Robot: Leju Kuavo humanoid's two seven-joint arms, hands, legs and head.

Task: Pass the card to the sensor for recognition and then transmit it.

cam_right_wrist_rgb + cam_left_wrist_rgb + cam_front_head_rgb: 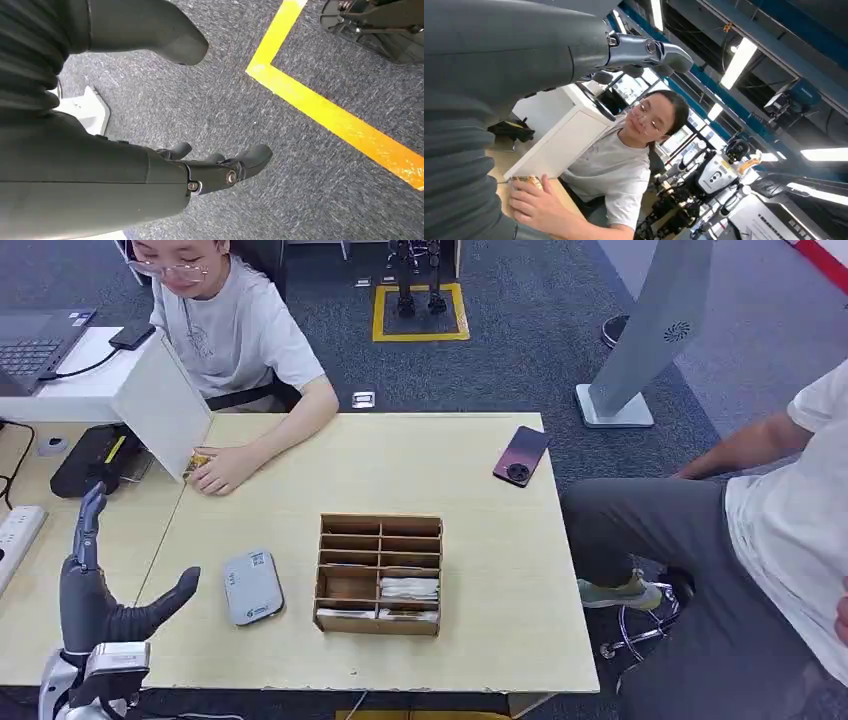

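My left hand [96, 602] is raised over the table's near left corner, fingers pointing up and thumb spread, with nothing in it. The grey card sensor [252, 586] lies flat on the table just right of that hand. Beside it stands a wooden sorting box [380, 573] with white cards [408, 589] in its lower right slots. In the left wrist view my left hand [539, 55] stretches toward the person across the table. My right hand [150, 180] hangs over grey carpet, fingers [250, 157] apart and holding nothing.
Across the table, a person rests a hand [222, 472] on it by a small yellowish thing [200, 458]. A white divider [165, 405] stands at far left, a phone [521, 454] lies far right. Another person [760, 540] sits at the right edge. Yellow floor tape [320, 110].
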